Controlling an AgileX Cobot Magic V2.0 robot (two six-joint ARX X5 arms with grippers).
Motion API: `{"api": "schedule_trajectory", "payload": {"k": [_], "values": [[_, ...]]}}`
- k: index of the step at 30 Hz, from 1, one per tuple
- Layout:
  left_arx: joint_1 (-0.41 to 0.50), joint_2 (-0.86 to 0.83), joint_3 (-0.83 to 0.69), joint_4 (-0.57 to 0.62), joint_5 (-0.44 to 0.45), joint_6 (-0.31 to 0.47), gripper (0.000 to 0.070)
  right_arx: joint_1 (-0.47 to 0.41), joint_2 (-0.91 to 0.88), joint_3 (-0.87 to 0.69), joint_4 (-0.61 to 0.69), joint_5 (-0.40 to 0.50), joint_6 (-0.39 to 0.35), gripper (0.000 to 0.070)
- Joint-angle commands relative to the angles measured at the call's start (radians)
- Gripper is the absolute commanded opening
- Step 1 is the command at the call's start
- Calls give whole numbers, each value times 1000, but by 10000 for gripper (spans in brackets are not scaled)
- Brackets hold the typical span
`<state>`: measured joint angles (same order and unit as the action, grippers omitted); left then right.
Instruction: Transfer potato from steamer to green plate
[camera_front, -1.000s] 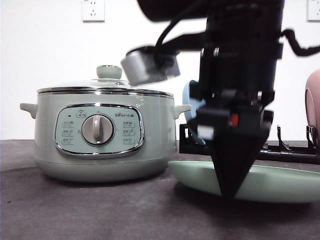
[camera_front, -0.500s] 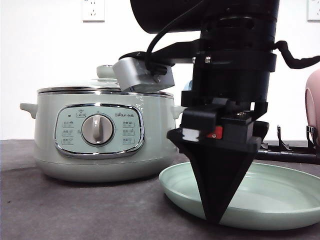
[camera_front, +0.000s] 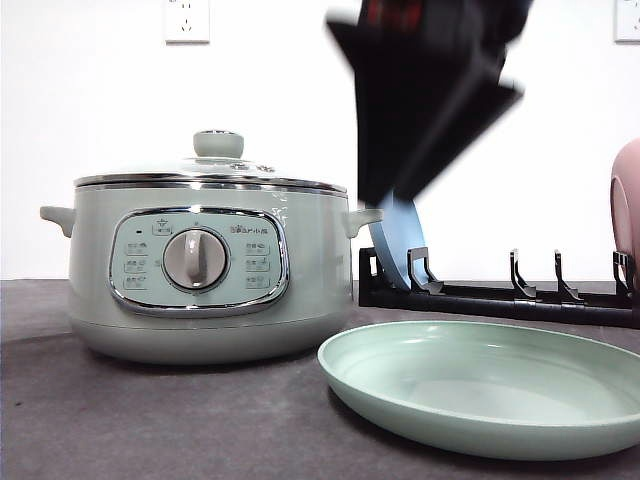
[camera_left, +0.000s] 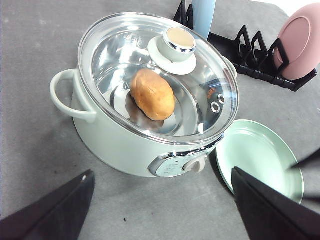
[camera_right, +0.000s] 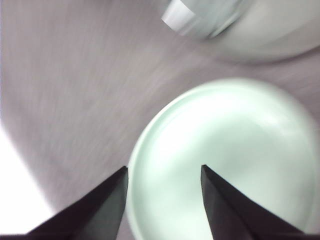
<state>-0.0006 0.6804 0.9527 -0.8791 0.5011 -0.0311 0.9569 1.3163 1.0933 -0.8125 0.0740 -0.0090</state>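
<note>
A white wall with a socket (camera_front: 187, 20) backs a dark grey table (camera_front: 150, 420). On the table, toward its left in the front view, sits the steamer (camera_front: 205, 270), pale sage green, its grey dial (camera_front: 195, 260) facing forward and its glass lid (camera_left: 157, 75) on, knob (camera_left: 179, 41) upright. Just beside it to the right lies the green plate (camera_front: 480, 385), flat on the table and bare, its rim close to the steamer's base without clearly touching. Behind the plate runs a black dish rack (camera_front: 500, 295) holding a blue plate (camera_front: 405, 250) on edge and, at the far right, a pink dish (camera_left: 297, 42). The potato (camera_left: 152, 94) lies inside the steamer under the lid — seen through the glass from the left wrist, a little off centre.

The right hand (camera_right: 162, 172) hangs above the green plate, fingers apart and gripping nothing; in the front view it is a dark blurred shape high over the rack. The left hand (camera_left: 162, 175) hovers above the steamer's front, fingers spread wide — nothing between them.
</note>
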Motion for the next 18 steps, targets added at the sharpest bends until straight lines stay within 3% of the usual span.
{"api": "schedule_trajectory", "payload": {"k": [1, 6, 14, 18], "values": [[-2, 6, 23, 11, 5, 16, 557, -15, -17, 37, -1, -9, 7, 289], [-2, 6, 23, 11, 5, 16, 557, -112, -86, 99, 11, -123, 2, 289], [-2, 5, 23, 11, 5, 16, 556, -296, -123, 115, 58, -536, 1, 289], [-2, 5, 23, 11, 5, 16, 556, -357, -120, 115, 58, -624, -5, 289]]}}
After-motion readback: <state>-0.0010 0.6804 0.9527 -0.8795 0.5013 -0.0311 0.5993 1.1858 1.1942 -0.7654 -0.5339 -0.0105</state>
